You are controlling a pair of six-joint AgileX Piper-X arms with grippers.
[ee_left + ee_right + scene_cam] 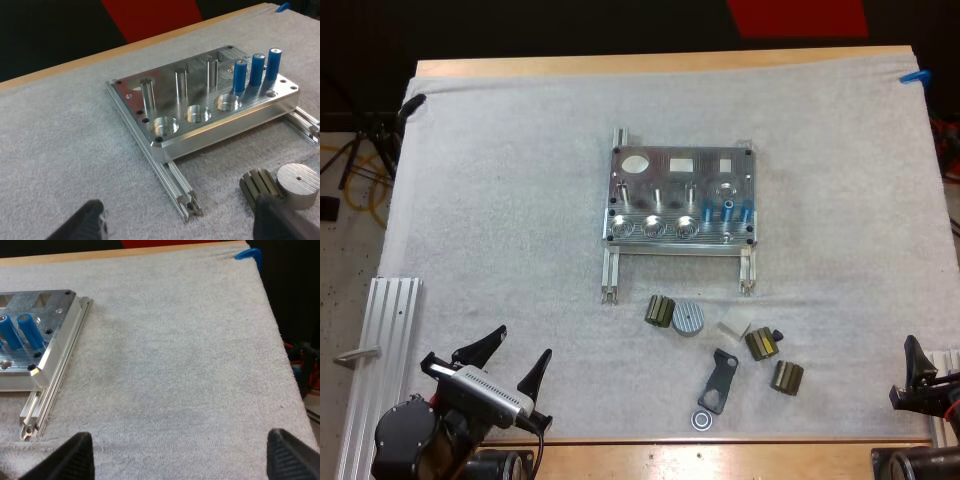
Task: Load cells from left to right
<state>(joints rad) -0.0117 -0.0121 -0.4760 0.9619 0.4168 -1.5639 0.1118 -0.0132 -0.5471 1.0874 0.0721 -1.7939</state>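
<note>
Status: left gripper (524, 342) jaws spread wide with nothing between them, over the near edge of the white mat (500, 200); right gripper (178, 440) also spread, gripping nothing, bare mat between its fingers. Flat machined aluminium fixture (680, 200) on two slim rails sits well ahead of the left jaws and off to their right; from the right jaws it is ahead and far to their left. Three bright blue cylinders (727, 212) stand upright in a row at the fixture end nearer the right jaws, well apart from both grippers. Three round bores (195, 115) along the fixture edge facing the left jaws are empty, with thin steel posts (180, 85) standing just behind them. Loose parts lie between the fixture and the jaws: three dark olive ribbed cylinders (660, 311), a round silver slotted disc (688, 318) right against one of them, a small white block (734, 324), a flat black bracket (718, 380) and a small silver ring (701, 419). In the left wrist view the disc and one olive cylinder sit just beyond the left gripper's right finger. Grooved aluminium rail (380, 340) lies outboard of the left jaws
</note>
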